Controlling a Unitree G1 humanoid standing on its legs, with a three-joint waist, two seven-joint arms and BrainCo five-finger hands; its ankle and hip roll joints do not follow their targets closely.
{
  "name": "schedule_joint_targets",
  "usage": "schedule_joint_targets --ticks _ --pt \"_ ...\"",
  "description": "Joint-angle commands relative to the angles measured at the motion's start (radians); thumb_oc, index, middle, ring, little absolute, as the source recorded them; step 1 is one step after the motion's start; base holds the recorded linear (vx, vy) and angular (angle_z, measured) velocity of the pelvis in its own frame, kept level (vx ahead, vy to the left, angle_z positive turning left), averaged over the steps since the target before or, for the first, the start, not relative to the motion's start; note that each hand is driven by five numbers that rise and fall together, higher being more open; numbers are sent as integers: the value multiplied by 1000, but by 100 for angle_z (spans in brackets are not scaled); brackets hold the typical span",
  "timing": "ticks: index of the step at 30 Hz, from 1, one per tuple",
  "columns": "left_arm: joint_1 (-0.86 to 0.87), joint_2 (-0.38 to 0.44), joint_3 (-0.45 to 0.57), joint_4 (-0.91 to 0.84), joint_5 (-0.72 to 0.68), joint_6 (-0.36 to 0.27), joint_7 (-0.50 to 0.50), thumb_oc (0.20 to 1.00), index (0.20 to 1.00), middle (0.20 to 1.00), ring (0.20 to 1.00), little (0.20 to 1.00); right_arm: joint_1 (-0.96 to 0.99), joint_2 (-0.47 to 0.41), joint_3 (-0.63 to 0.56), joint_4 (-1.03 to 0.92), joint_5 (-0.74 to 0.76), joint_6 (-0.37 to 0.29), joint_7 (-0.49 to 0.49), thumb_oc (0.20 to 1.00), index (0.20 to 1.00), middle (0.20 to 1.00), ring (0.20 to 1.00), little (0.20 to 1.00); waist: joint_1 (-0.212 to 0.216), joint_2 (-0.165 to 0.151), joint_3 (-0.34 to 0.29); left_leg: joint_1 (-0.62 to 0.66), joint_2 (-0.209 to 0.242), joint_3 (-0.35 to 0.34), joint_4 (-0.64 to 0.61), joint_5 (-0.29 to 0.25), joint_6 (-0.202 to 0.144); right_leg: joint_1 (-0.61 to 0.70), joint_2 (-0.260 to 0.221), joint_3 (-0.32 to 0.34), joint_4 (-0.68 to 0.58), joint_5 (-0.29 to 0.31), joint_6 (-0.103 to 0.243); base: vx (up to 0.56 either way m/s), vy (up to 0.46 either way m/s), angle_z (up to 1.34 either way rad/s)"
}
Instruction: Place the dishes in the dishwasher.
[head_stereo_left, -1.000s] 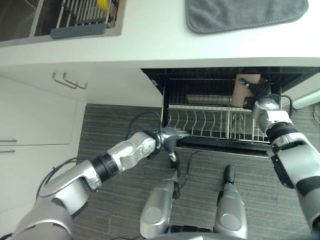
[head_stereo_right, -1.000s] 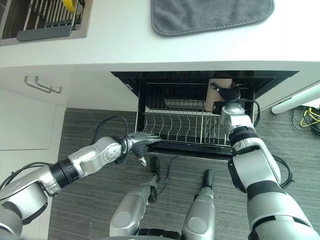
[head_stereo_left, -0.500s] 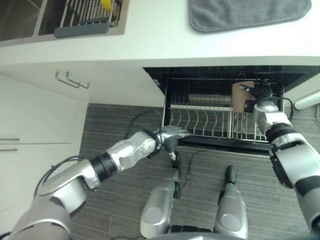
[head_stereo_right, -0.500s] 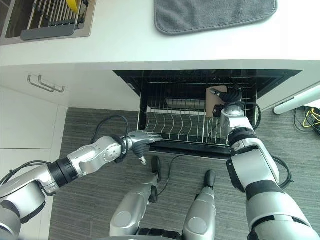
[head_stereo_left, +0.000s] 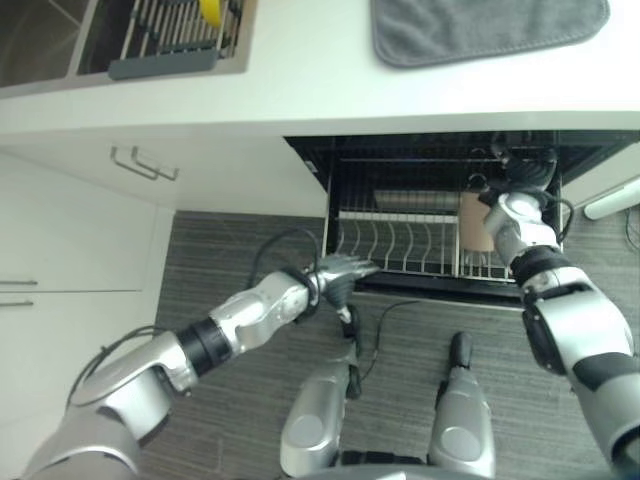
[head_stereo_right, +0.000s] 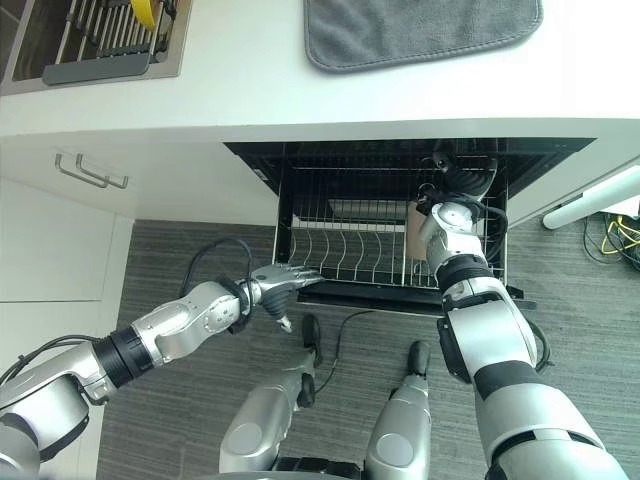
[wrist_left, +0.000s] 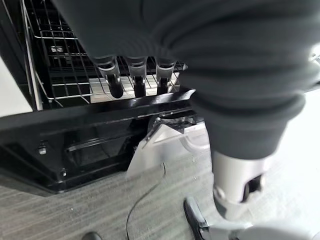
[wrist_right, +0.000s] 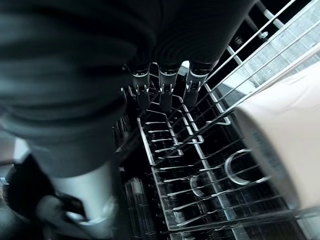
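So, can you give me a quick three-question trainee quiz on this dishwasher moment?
1. True or false: the right hand is gripping the beige dish.
2. Where do the left hand fingertips lie? A) at the dishwasher front edge B) on a cabinet handle C) in the sink
3. Fill in: the grey mat lies on the ___.

Key:
1. False. Its fingers are straight, past the dish, which stands in the dishwasher.
2. A
3. counter
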Motion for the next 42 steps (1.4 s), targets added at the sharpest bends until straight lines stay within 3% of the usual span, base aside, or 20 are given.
schedule_joint_targets --ticks 1,5,9,10,12,14,16,17,21,24,26,27,28,29,36,40,41,42 --pt "26 7 -37 -35 8 19 157 1000 1000 1000 1000 1000 21 1 46 -120 98 -229 67 1000 1000 1000 1000 1000 1 -27 -23 21 67 9 119 -174 -61 -81 -8 -1 64 -15 -12 36 -9 -11" --pt "83 -35 8 29 2 23 313 1000 1000 1000 1000 1000 241 78 88 -475 23 -208 -29 1000 1000 1000 1000 1000 -42 -56 -56 53 85 34 107 -174 -58 -54 7 16 57 -23 -21 21 -11 -4" --pt "158 -72 100 67 21 5 415 1000 1000 1000 1000 1000 543 90 152 -694 -18 -248 35 1000 1000 1000 1000 1000 -79 -92 -125 105 105 62 97 -172 -56 4 21 13 44 -34 -25 48 -79 -9" --pt "213 -97 162 95 28 -47 490 1000 1000 1000 1000 1000 687 52 167 -761 14 -266 120 1000 1000 1000 1000 1000 -96 -112 -188 145 115 75 102 -180 -53 49 29 2 38 -44 -29 86 -145 -14" --pt "233 -103 193 97 29 -98 549 1000 1000 1000 1000 1000 729 38 161 -779 24 -254 166 1000 1000 1000 1000 1000 -103 -118 -220 168 122 84 106 -185 -53 73 35 -1 32 -48 -32 80 -104 -6" --pt "251 -103 238 87 15 -196 662 1000 1000 1000 1000 1000 766 23 146 -804 29 -227 223 1000 1000 1000 1000 1000 -110 -123 -261 196 129 96 106 -190 -55 101 42 -2 20 -52 -39 94 -87 -19" --pt "276 -102 310 56 -27 -312 782 1000 1000 1000 1000 1000 796 14 137 -843 64 -147 396 1000 1000 1000 1000 1000 -112 -126 -306 228 134 102 99 -195 -57 136 54 -1 -2 -57 -50 72 -103 -9" --pt "300 -101 357 41 -94 -394 806 1000 1000 1000 1000 1000 812 10 144 -875 119 -82 536 1000 1000 1000 1000 1000 -109 -128 -325 243 139 103 95 -197 -60 153 59 -3 -11 -60 -54 43 -104 -6" --pt "360 -134 460 10 -263 -549 771 1000 1000 1000 1000 1000 836 6 154 -943 131 -55 723 1000 1000 1000 1000 1000 -96 -140 -370 275 154 97 90 -201 -69 191 74 -18 -29 -64 -66 36 -115 3" --pt "417 -162 558 -51 -435 -614 676 1000 1000 1000 1000 1000 848 -3 117 -1005 48 -73 794 1000 1000 1000 1000 1000 -86 -143 -394 291 164 81 89 -204 -73 212 93 -21 -36 -71 -77 -14 -94 9" --pt "444 -187 620 -94 -601 -609 563 1000 1000 1000 1000 1000 824 -22 103 -1035 20 -82 857 1000 1000 1000 1000 1000 -73 -144 -404 297 167 65 87 -204 -77 224 108 -21 -47 -75 -85 -101 -111 6" --pt "451 -201 662 -122 -714 -603 442 1000 1000 1000 1000 1000 792 -36 92 -1039 -46 -108 834 1000 1000 1000 1000 1000 -55 -146 -411 297 171 44 81 -197 -82 229 124 -24 -53 -77 -94 -148 -113 9" --pt "453 -201 678 -138 -770 -599 407 1000 1000 1000 1000 1000 778 -52 78 -1033 -83 -116 801 1000 1000 1000 1000 1000 -50 -146 -413 297 177 38 73 -188 -87 230 130 -28 -57 -75 -97 -154 -87 12" --pt "461 -204 702 -154 -842 -556 365 1000 1000 1000 1000 1000 768 -70 56 -1028 -121 -119 775 1000 1000 1000 1000 1000 -46 -146 -414 296 184 35 65 -177 -93 229 136 -34 -61 -73 -100 -115 -30 17" --pt "453 -184 774 -158 -858 -512 226 1000 1000 1000 1000 1000 772 -130 -33 -980 -162 -121 719 1000 1000 1000 1000 1000 -52 -139 -406 283 222 56 38 -130 -114 226 145 -58 -59 -76 -104 -76 25 19" --pt "452 -185 775 -154 -832 -524 233 1000 1000 1000 1000 1000 791 -120 -30 -951 -198 -118 713 1000 1000 1000 1000 1000 -59 -131 -413 298 226 62 -12 -102 -119 238 137 -57 -69 -73 -99 15 89 -1" --pt "313 -197 707 -152 -828 -484 267 1000 1000 1000 1000 1000 681 -127 -27 -901 -178 -137 631 1000 1000 1000 1000 1000 -63 -155 -420 292 95 77 9 -176 -71 237 165 -50 -154 -23 -88 0 0 0" --pt "318 -194 710 -147 -831 -491 269 1000 1000 1000 1000 1000 683 -129 -22 -905 -179 -147 626 1000 1000 1000 1000 1000 -58 -155 -423 295 91 66 6 -178 -71 238 165 -50 -154 -25 -88 0 0 0"
